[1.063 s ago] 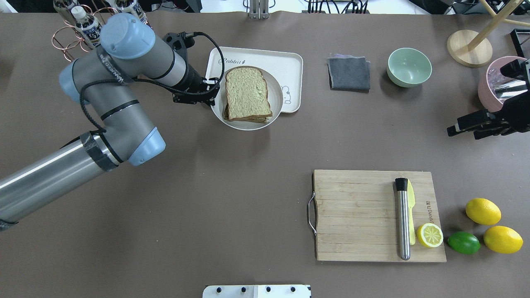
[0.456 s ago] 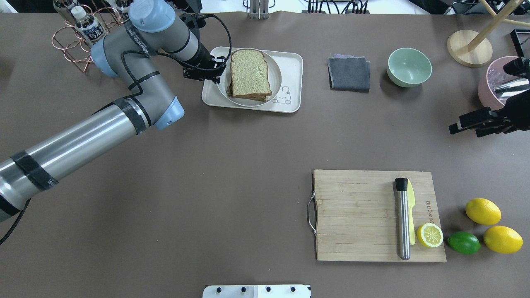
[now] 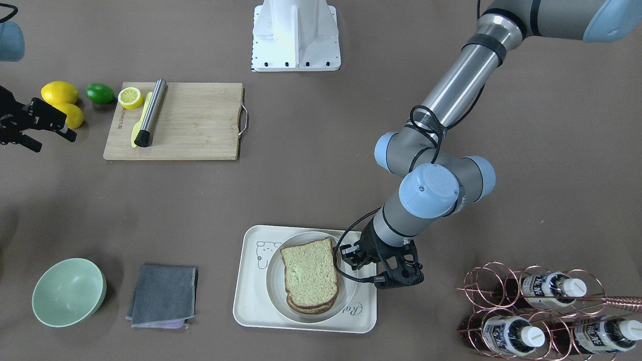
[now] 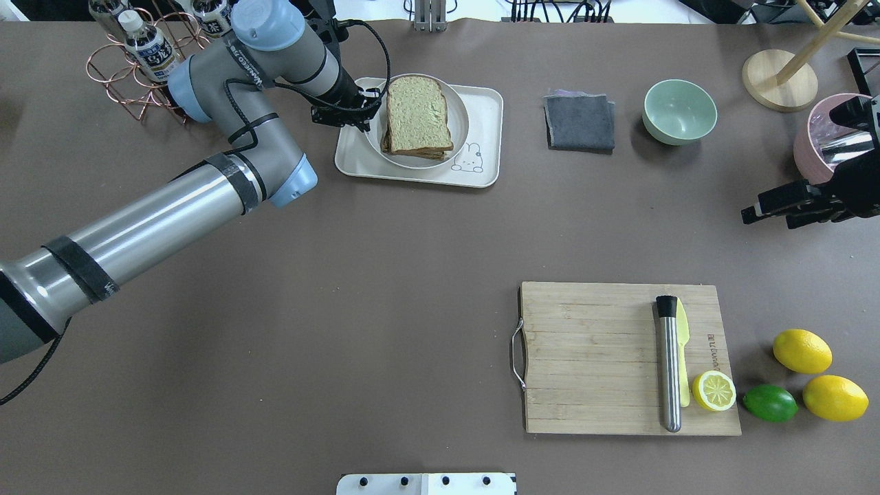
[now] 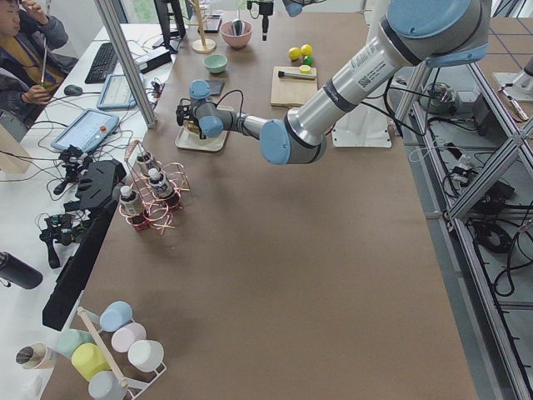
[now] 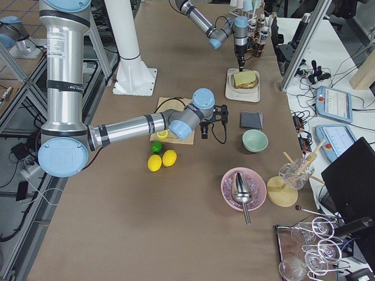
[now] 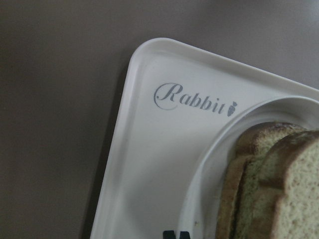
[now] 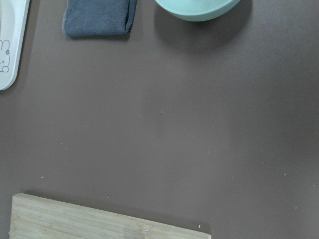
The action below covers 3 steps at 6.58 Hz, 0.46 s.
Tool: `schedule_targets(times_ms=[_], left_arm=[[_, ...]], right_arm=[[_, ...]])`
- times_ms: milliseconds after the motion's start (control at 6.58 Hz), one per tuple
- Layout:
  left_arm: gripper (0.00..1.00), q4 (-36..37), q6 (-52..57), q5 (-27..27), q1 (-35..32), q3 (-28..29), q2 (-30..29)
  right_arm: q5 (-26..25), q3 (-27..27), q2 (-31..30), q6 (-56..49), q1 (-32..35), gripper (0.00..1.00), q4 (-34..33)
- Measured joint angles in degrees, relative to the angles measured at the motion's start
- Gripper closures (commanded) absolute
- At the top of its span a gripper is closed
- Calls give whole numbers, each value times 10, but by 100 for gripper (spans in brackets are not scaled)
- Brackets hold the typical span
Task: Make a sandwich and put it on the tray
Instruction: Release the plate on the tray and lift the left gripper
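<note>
The sandwich [image 4: 416, 113], two speckled brown-crusted slices, lies on a round white plate [image 4: 457, 124]. Its egg filling is hidden. The plate is over the cream tray [image 4: 481, 110] and overlaps the tray's far edge. In the front view the sandwich [image 3: 308, 273], plate [image 3: 273, 291] and tray [image 3: 256, 301] show the same. My left gripper [image 4: 375, 110] is shut on the plate's left rim. The left wrist view shows the "Rabbit" tray corner [image 7: 149, 149], plate rim [image 7: 209, 184] and bread [image 7: 279, 189]. My right gripper [image 4: 763, 216] is open and empty, far right.
A copper bottle rack [image 4: 137, 55] stands close behind the left arm. A grey cloth [image 4: 579, 122] and a green bowl [image 4: 679, 110] lie right of the tray. A wooden cutting board [image 4: 591, 357] holds a steel rod [image 4: 668, 364] and half a lemon [image 4: 713, 390].
My left arm has carried the plate with the sandwich away from the robot, from the tray's near-left corner to over the tray. The right arm has barely moved.
</note>
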Motion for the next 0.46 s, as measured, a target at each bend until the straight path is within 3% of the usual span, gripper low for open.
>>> schedule_targets(times_ms=[152,456], left_arm=[[20,-8,0,6,3,5,-2],[13,-13,-7,10,6,-10,7]], right_arm=[[0,0,0,0,1,0,0],[0,1,0,-1,3,0,0]])
